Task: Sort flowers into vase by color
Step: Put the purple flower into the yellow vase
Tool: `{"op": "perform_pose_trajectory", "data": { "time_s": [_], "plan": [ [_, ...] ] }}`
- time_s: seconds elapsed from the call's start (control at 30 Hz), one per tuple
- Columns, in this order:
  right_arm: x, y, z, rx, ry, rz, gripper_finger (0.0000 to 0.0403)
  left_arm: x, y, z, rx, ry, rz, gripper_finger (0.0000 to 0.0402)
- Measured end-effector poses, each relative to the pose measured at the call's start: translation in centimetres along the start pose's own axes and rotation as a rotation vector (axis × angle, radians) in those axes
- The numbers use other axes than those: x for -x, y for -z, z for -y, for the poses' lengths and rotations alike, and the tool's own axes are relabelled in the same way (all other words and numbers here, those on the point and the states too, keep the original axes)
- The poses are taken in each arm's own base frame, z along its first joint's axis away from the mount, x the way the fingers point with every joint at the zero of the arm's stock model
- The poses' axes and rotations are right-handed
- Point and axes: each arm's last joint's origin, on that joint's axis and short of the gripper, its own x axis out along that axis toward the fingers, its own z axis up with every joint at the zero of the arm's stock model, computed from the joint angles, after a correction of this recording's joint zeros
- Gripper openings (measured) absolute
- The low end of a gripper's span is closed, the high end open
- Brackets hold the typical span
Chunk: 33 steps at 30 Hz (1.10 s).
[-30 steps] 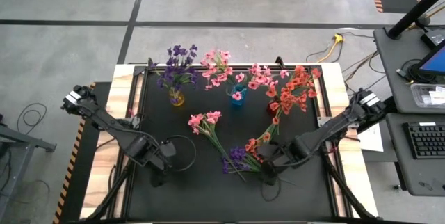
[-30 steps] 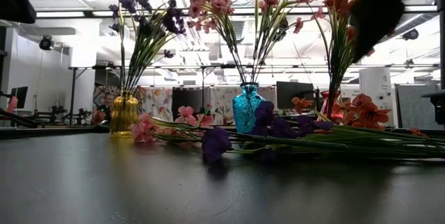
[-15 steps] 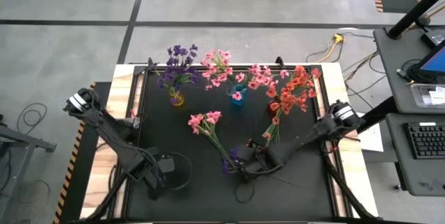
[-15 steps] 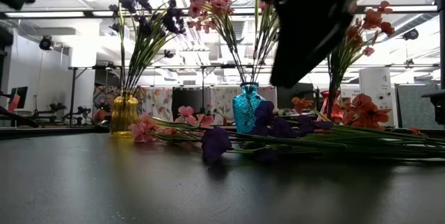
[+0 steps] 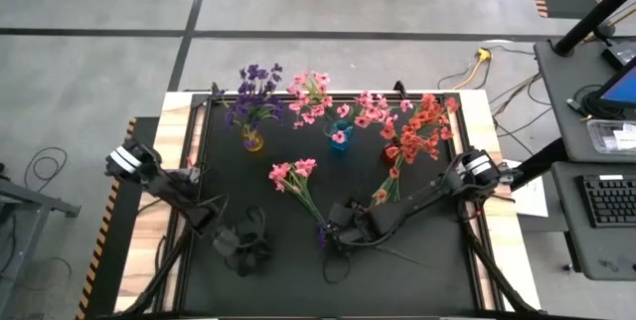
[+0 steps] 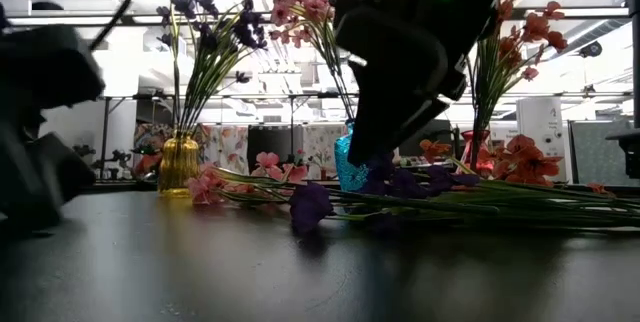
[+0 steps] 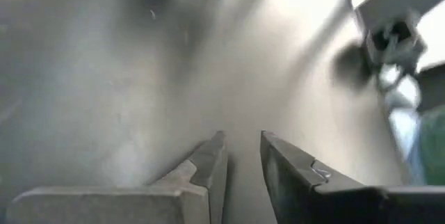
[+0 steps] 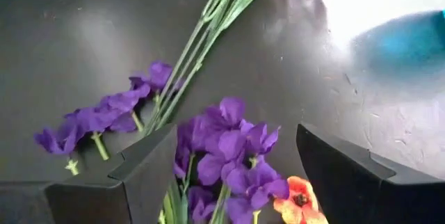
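Observation:
Two purple sprigs (image 8: 226, 151) lie on the black mat (image 5: 248, 191) with a coral-red blossom (image 8: 295, 200) beside them. One sprig's blossoms also show in the low view (image 6: 310, 202). My right gripper (image 5: 336, 233) is open, low over them. Its fingers (image 8: 139, 168) stand on either side of the purple blossoms, and I see no touch. A pink sprig (image 5: 293, 176) and a coral-red sprig (image 5: 383, 196) also lie on the mat. My left gripper (image 5: 250, 252) is empty near the front left, its fingers (image 7: 212, 158) a narrow gap apart.
Along the far edge stand a yellow vase (image 5: 253, 142) with purple flowers, a blue vase (image 5: 340, 137) with pink ones and a red vase (image 5: 389, 156) with coral-red ones. Bare mat lies at the left and front. Wooden table edges frame the mat.
My right gripper has gone toward the table's left edge and down, from near the coral-red sprig to over the lying purple blossoms. My left gripper has gone toward the near edge and down, and now shows low at the left of the low view. The flowers have stayed put.

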Motion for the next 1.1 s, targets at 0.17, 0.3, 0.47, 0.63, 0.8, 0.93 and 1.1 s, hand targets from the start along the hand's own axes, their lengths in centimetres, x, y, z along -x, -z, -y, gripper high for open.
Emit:
{"op": "perform_pose_trajectory", "data": {
  "time_s": [0.17, 0.3, 0.47, 0.63, 0.8, 0.93, 1.1],
  "plan": [
    [1.2, 0.4, -0.7, 0.012, -0.035, 0.022, 0.0288, -1.1, 0.2, 0.5, 0.021, 0.024, 0.037, 0.0075],
    [1.8, 1.1, -1.4, 0.038, -0.052, 0.021, 0.0288, -2.1, -0.3, 1.9, 0.008, 0.058, 0.038, 0.0075],
    [3.9, 1.8, -1.7, 0.096, -0.13, -0.136, 0.0288, -2.9, -2.2, 5.0, -0.088, 0.168, 0.082, 0.0075],
    [5.7, 1.4, -1.4, 0.083, -0.1, -0.102, 0.0288, -3.4, -2.9, 6.1, -0.182, 0.106, -0.005, 0.0075],
    [6.6, 1.0, -0.8, 0.087, -0.101, -0.091, 0.0288, -3.1, -3.0, 5.9, -0.152, -0.044, -0.112, 0.0075],
    [6.8, 1.2, -0.6, 0.102, -0.09, -0.108, 0.0288, -2.5, -3.1, 6.0, -0.136, -0.067, -0.131, 0.0075],
    [7.1, 1.5, -0.6, 0.11, -0.086, -0.123, 0.0288, -1.7, -3.0, 5.6, -0.126, -0.078, -0.138, 0.0075]
  ]
}}
